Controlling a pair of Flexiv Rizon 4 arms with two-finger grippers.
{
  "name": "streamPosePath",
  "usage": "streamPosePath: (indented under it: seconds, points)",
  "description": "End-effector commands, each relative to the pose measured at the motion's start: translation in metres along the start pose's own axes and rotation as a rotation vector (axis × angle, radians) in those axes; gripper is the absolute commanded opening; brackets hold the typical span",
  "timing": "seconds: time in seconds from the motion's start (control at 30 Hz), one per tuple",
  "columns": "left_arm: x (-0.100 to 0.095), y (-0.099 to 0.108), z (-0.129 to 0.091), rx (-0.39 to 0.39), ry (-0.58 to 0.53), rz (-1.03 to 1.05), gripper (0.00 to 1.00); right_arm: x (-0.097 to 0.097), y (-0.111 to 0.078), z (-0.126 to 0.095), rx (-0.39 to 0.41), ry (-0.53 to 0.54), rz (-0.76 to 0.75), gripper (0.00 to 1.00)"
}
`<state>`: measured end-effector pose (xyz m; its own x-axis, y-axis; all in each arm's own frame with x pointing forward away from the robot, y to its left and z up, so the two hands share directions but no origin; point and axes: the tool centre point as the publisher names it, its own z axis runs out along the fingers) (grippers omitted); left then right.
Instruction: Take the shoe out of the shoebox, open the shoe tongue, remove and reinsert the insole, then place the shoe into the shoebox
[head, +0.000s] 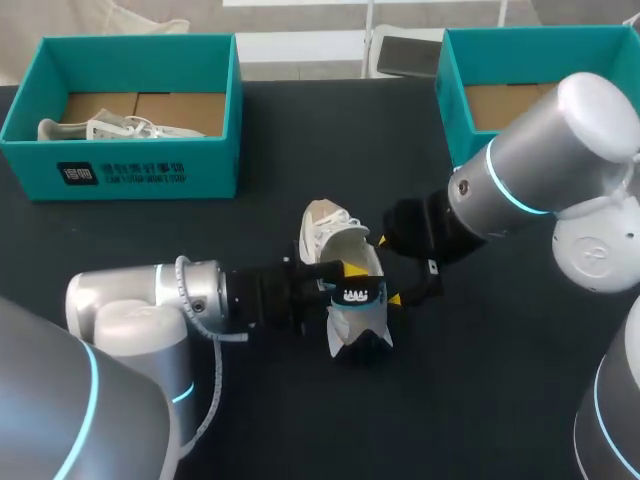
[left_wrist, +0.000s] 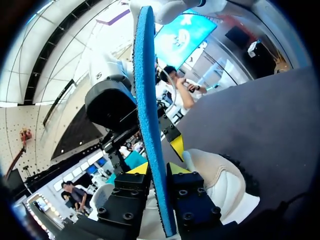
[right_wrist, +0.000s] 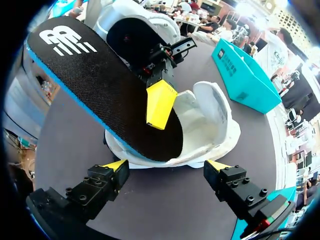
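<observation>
A white shoe (head: 330, 232) lies on the black table, its heel towards my arms. Its insole (head: 358, 303), black on top and blue underneath, sticks up out of the heel opening. My left gripper (head: 346, 272) is shut on the insole; in the left wrist view the blue edge (left_wrist: 147, 100) stands upright between its fingers, above the shoe (left_wrist: 222, 185). My right gripper (right_wrist: 166, 165) is open at the shoe's (right_wrist: 212, 117) right side, with nothing between its fingertips. In the right wrist view the insole (right_wrist: 100, 85) slants out of the shoe, with a yellow fingertip (right_wrist: 160, 102) of my left gripper pressed on it.
A teal shoebox (head: 140, 175) at the back left holds another white shoe (head: 100, 128). A second teal shoebox (head: 455, 95) stands at the back right, partly hidden by my right arm. The black tabletop runs bare in front of the shoe.
</observation>
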<state>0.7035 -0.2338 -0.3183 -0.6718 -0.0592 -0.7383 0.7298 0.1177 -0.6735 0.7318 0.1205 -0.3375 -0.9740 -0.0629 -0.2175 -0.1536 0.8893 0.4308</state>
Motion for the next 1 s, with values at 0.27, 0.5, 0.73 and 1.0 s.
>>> streamPosePath:
  seconds: [0.27, 0.5, 0.73, 1.0]
  points:
    - [0.001, -0.017, -0.016, -0.013, 0.001, 0.01, 0.35, 0.001, 0.001, 0.002, 0.005, -0.005, 0.001, 1.0]
    - [0.004, -0.018, -0.018, -0.025, 0.002, 0.011, 0.21, 0.001, 0.001, 0.002, 0.005, -0.005, 0.001, 1.0]
    - [0.009, -0.009, -0.013, -0.026, 0.011, 0.006, 0.0, 0.001, 0.001, 0.002, 0.005, -0.005, 0.001, 1.0]
    - [0.01, 0.015, -0.013, -0.051, 0.016, 0.026, 0.0, 0.001, 0.001, 0.002, 0.005, -0.005, 0.001, 1.0]
